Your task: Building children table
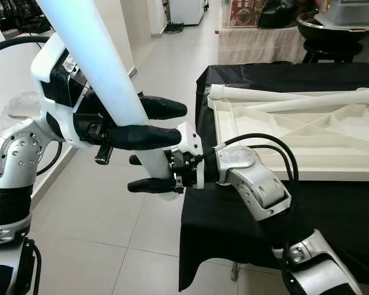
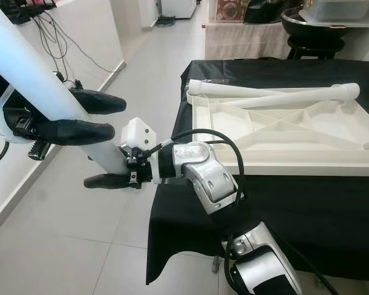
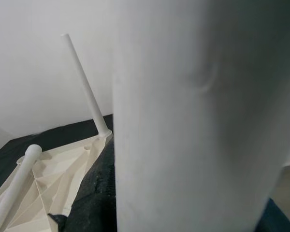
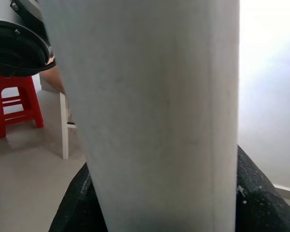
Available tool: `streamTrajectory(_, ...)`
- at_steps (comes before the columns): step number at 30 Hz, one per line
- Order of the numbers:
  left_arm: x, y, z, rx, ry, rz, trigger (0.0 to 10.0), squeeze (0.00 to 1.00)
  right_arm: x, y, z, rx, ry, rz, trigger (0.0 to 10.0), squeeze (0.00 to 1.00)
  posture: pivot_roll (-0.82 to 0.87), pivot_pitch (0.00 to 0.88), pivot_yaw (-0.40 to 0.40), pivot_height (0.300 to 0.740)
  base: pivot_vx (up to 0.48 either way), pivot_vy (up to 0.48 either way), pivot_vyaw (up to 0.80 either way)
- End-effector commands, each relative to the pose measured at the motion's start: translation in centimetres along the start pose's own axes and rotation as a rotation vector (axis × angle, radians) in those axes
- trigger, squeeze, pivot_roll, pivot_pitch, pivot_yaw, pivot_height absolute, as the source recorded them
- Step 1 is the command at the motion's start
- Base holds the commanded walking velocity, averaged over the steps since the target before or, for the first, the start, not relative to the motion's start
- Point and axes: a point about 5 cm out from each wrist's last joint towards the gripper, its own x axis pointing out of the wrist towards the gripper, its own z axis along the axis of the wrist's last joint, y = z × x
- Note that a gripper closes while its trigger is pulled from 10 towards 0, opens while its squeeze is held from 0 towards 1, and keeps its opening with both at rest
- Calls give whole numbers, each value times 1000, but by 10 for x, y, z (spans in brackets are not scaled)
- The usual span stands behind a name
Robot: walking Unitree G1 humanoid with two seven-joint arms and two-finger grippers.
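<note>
I hold a long white table leg [image 1: 104,55] slanted upward over the floor, to the left of the black-clothed table [image 1: 234,215]. My left gripper [image 1: 172,123] is shut on the leg higher up, one black finger on each side. Lower down, near the leg's bottom end, my right gripper [image 1: 135,173] is shut on it too. The leg [image 3: 198,116] looms close in the left wrist view, and the same leg [image 4: 154,111] does in the right wrist view. The white tabletop [image 1: 283,135] lies upside down on the cloth, ribs up, with two more legs [image 1: 283,95] lying across its far side.
A white wall [image 2: 80,31] with cables [image 2: 52,37] along it runs on the left of the tiled floor [image 1: 111,246]. Behind the table stands another clothed table [image 1: 258,43] and a black bowl [image 1: 332,27]. A red stool [image 4: 14,104] stands on the floor.
</note>
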Motion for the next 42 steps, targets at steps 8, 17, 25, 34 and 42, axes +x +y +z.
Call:
streamTrajectory(8,21,10,-14,-112,-189,2,10000,1000,-23,-40,20,-2,-109,-346,0,0,-56,80,66,740,0,0,0)
streamTrajectory(17,-24,22,-11,-43,-267,437,10000,1000,-52,-69,24,72,-216,-673,0,0,-43,101,66,740,0,0,0)
streamTrajectory(25,-68,11,-10,28,-248,892,10000,1000,-80,-75,31,127,-367,-788,0,0,-6,161,72,740,0,0,0)
streamTrajectory(34,-29,-32,-82,-145,-12,891,10000,0,-81,-70,21,71,-217,-708,10000,0,14,248,71,740,0,0,0)
streamTrajectory(42,13,-95,-151,-256,269,905,10000,0,-84,-63,6,60,-92,-572,10000,0,24,341,67,740,0,0,0)
